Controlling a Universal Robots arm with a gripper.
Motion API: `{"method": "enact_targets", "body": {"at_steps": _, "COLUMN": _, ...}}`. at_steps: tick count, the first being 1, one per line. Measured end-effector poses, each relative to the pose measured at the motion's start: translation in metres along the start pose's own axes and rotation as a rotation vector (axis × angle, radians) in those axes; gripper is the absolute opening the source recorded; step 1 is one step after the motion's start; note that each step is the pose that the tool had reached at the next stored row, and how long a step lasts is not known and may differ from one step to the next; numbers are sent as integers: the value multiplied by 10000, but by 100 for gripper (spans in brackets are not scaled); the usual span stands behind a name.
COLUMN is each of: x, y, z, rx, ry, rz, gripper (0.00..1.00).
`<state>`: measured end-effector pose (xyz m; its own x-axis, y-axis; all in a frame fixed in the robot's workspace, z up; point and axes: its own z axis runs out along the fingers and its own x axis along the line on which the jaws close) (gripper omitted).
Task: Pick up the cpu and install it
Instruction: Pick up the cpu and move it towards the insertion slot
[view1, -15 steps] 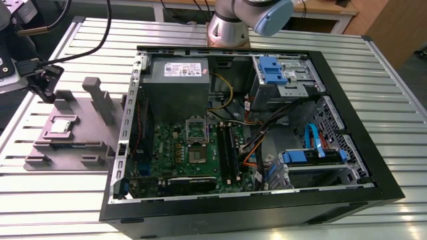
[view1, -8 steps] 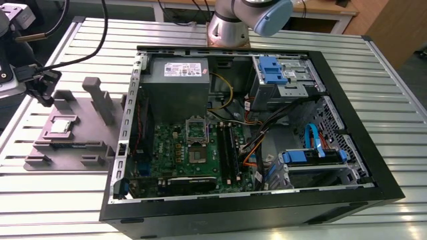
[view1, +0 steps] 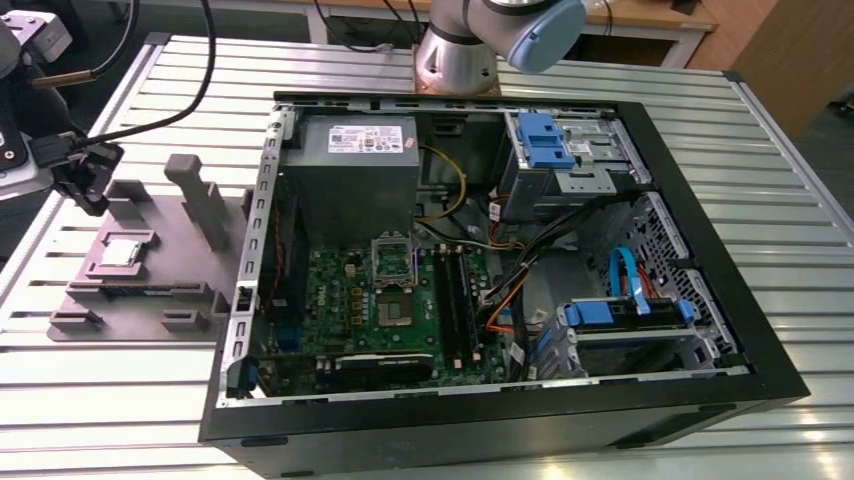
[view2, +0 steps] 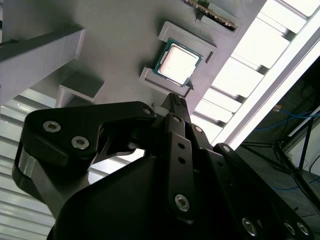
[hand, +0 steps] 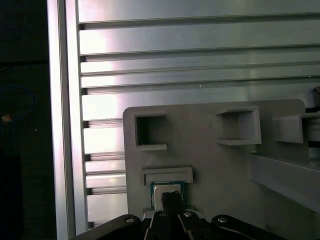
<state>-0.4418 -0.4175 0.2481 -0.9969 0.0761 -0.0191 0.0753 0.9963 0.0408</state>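
Poised with jaws pressed together and empty over the cpu (view1: 127, 250), flat in a tray (view1: 123, 316) pocket on the table (view1: 107, 400), at the exterior view's left of the computer case (view1: 467, 428).

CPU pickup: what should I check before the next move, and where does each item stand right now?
1. cpu lying flat in its pocket on the tray: ok.
2. Nothing resting on the cpu's top: ok.
3. gripper aimed at the cpu in both wrist views: ok.
4. gripper apart from the tray's tall upright block in the exterior view: ok.
5. socket on the motherboard open and ready: ok.
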Motion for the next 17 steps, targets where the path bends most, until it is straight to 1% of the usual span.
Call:
{"method": "enact_targets", "body": {"at_steps": 4, "x": 1, "y": 0, "z": 7, "rx": -2, "ry": -2, "rz": 1, "gripper": 11}}
{"method": "enact_targets", "body": {"at_steps": 7, "x": 17, "y": -1, "z": 22, "rx": 0, "ry": 0, "rz": 1, "gripper": 11}}
{"method": "enact_targets", "body": {"at_steps": 14, "x": 40, "y": -8, "z": 137, "rx": 11, "ry": -1, "rz": 0, "gripper": 11}}
{"method": "enact_targets", "body": {"at_steps": 17, "x": 41, "y": -9, "z": 175, "rx": 20, "ry": 16, "rz": 0, "gripper": 11}}
